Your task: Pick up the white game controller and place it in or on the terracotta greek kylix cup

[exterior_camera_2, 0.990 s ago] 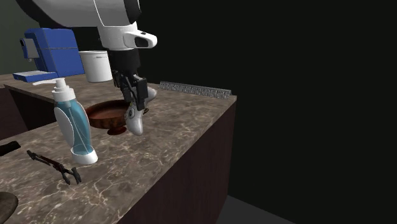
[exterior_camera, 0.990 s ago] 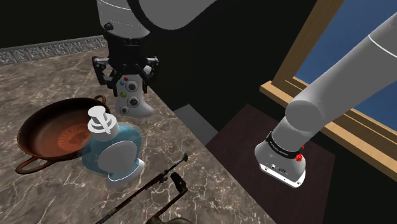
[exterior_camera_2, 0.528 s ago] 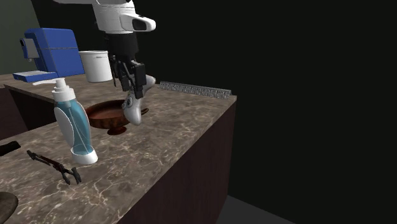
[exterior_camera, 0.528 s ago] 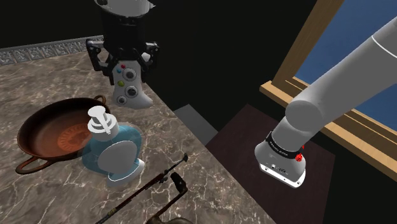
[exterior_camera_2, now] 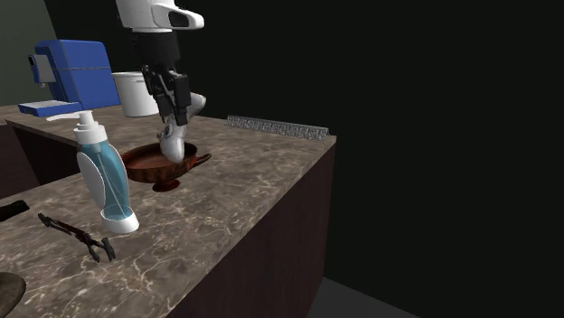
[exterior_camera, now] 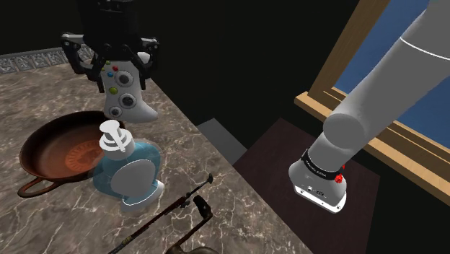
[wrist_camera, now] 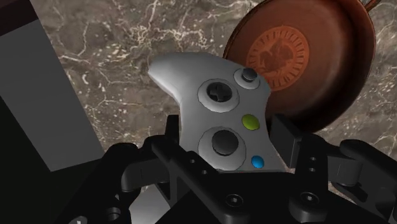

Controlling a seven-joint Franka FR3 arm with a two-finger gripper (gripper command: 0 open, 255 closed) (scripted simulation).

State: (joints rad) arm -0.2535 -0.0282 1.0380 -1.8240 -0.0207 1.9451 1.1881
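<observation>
wrist view: the black fingers [wrist_camera: 285,137] pinch the white game controller [wrist_camera: 216,114] by its two sides, one grip pointing away from the hand. in the shoulder view it hangs clear of the marbled tabletop [exterior_camera: 180,137], at the rim of the reddish-brown kylix cup [exterior_camera: 40,141] — the cup sits toward the tabletop's far edge, a blue soap bottle [exterior_camera: 130,169] just beside it.

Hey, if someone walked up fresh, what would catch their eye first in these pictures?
The white game controller, clasped upright in the black pincer, hangs above the marble counter. Just beside and below it sits the shallow reddish-brown cup, with a blue soap bottle standing next to the cup.
</observation>
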